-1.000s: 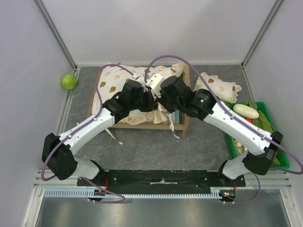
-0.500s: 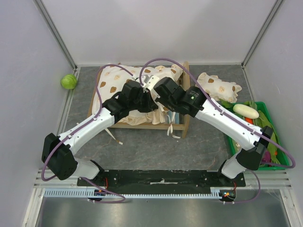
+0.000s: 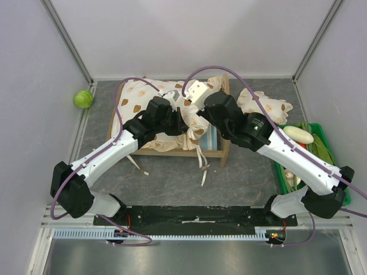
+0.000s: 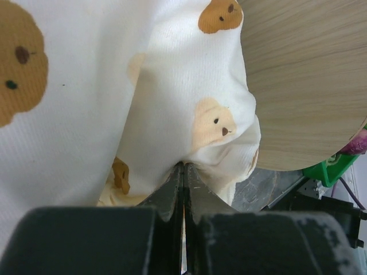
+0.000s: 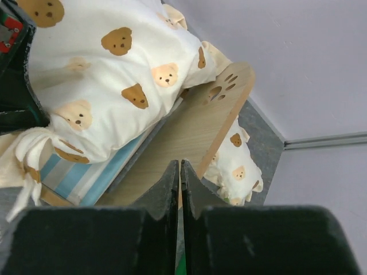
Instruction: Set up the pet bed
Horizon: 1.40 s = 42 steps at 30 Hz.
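Crowding the two pincers are soft furnishings: a cream bear-print cushion is lying bunched over the pet bed, covering most of its striped base. The cushion's ties are dangling over the front rail onto the counter. A small frilled pillow is lying beyond the right pincer, on the far side of the headboard. A green basket of vegetables is sitting well off to that pincer's right, and a green ball is resting well apart to the left of the left pincer. The pet bed is lying directly beneath both pincers. The left pincer is squeezing together on a fold of the cushion, with the wooden headboard just beyond its tips to the right. The right pincer is hovering above the bed with its fingers all but together and nothing between them. It is pointing towards the paw-cutout headboard, with the striped base showing below and to its left. Both arms are reaching forward and inward with elbows spread outward, their wrists meeting over the bed.
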### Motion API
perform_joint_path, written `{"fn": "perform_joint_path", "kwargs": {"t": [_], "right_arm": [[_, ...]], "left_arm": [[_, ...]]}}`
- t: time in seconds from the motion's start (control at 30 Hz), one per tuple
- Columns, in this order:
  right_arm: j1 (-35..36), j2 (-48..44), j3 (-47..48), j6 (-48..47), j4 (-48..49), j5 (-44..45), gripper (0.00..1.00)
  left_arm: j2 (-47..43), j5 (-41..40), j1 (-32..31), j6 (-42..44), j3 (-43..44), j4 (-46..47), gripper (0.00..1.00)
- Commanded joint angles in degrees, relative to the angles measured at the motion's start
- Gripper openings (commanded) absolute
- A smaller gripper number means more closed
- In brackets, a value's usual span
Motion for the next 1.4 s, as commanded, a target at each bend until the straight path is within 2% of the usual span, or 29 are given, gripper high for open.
{"fn": "perform_joint_path", "kwargs": {"t": [0.0,0.1,0.17,0.2,0.23,0.27,0.47,0.63,0.9,1.0,1.37], "right_arm": [[-0.18,1.66,-3.11,-0.83,2.26,2.37,0.08],[-0.19,2.63,-3.38,5.82,1.13,2.02,0.09],[-0.19,1.67,-4.17,10.06,-0.46,-3.4,0.14],[-0.1,0.62,-5.57,14.17,-0.11,-6.74,0.18],[-0.1,-1.91,-7.5,16.3,1.8,-12.69,0.3],[-0.18,-3.5,-12.13,18.67,2.95,-14.92,0.36],[-0.01,-17.74,-33.48,34.76,14.21,-23.55,0.41],[0.78,-21.36,-42.31,41.18,19.65,-27.07,0.44],[4.64,-18.47,-49.44,46.55,28.45,-18.39,0.46],[5.44,-17.32,-51.1,46.9,31.86,-14.35,0.5],[5.7,-11.17,-56.29,46.11,42.42,-8.45,0.5]], "left_arm": [[-0.68,-0.91,0.58,2.52,-0.07,-0.37,0.02],[-1.04,-1.18,0.58,2.6,-0.34,-0.54,0.02],[-1.21,-1.62,0.67,2.6,-0.34,-0.72,0.02],[-1.39,-1.62,0.76,2.6,-0.34,-0.8,0.02],[-1.39,-1.62,0.93,2.6,-0.34,-0.8,0.02],[-1.39,-1.53,1.02,2.78,-0.17,-0.8,0.02],[-1.21,-1.0,1.55,3.31,0.36,-0.98,0.02],[-1.13,-0.65,1.72,3.22,0.01,-0.72,0.02],[-1.39,-0.65,1.73,2.69,-0.51,-0.54,0.02],[-1.39,-0.65,1.73,2.52,-0.43,-0.63,0.02],[-1.65,-0.65,1.81,2.52,-0.78,-0.45,0.02]]}}
